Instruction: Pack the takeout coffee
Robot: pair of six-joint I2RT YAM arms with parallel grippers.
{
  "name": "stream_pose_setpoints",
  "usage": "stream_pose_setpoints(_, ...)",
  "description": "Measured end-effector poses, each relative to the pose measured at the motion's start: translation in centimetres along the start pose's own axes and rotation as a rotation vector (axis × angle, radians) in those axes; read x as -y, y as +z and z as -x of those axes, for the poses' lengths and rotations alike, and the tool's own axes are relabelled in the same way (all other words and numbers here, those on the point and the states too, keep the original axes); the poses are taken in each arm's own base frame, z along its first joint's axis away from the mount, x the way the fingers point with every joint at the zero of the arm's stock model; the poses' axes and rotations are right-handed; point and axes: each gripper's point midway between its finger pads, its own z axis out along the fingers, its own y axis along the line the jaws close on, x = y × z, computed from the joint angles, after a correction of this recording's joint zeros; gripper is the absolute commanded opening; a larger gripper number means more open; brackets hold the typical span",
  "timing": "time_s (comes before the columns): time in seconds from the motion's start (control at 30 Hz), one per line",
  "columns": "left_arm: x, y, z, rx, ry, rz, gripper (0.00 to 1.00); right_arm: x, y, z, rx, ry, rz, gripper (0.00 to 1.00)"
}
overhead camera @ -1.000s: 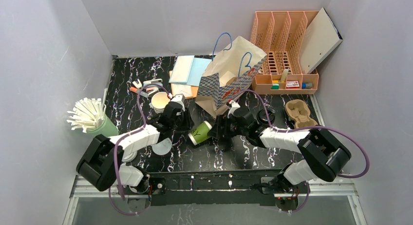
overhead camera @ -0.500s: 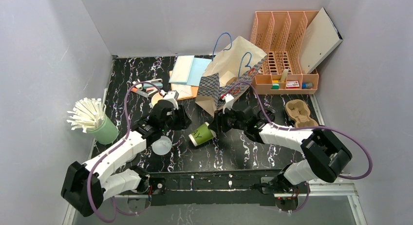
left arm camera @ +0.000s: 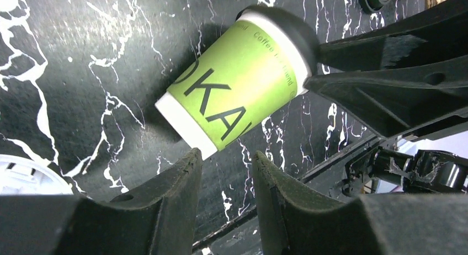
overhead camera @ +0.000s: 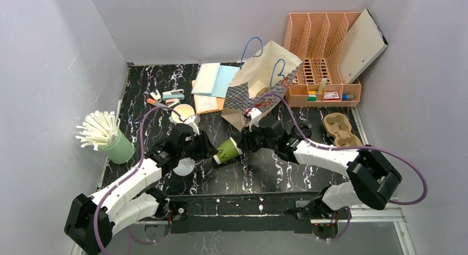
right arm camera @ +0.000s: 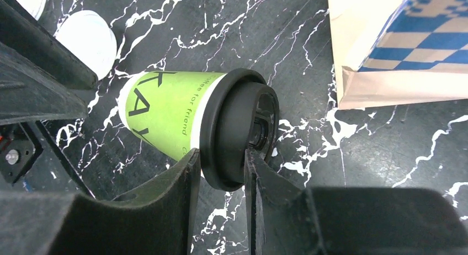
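Coffee cup (right arm camera: 160,114) tapered green paper, black lid (right arm camera: 237,122), R hand (right arm camera: 221,158) pinching rim, L hand (left arm camera: 226,155) parted, empty

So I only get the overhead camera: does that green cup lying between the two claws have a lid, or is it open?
Observer: It has one. The right wrist camera shows a black lid on the takeout coffee.
Visitor: Is the right claw really gripping it?
Observer: Yes. The right gripper pinches the lid's rim, with one finger on each side.
Visitor: What about the left claw?
Observer: The left gripper is open with nothing between its fingers. The cup's pale base end lies just beyond it.
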Motion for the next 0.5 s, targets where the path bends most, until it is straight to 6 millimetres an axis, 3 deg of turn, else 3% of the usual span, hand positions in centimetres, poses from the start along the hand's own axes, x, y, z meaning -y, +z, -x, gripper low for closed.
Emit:
stream_pose_setpoints(0.23, 0.2, 0.3, -0.8, -0.007, -0.038, -0.038, 0.36, -0.2, -1.8, 1.3, 0.022, -0.099, -0.146, 0.26)
stream_pose_setpoints(0.5, 0.7, 1.7, -0.6, 0.015, -0.069, -0.090, 0.36, -0.7, -5.0, 3.8, 0.042, -0.327, -0.434, 0.26)
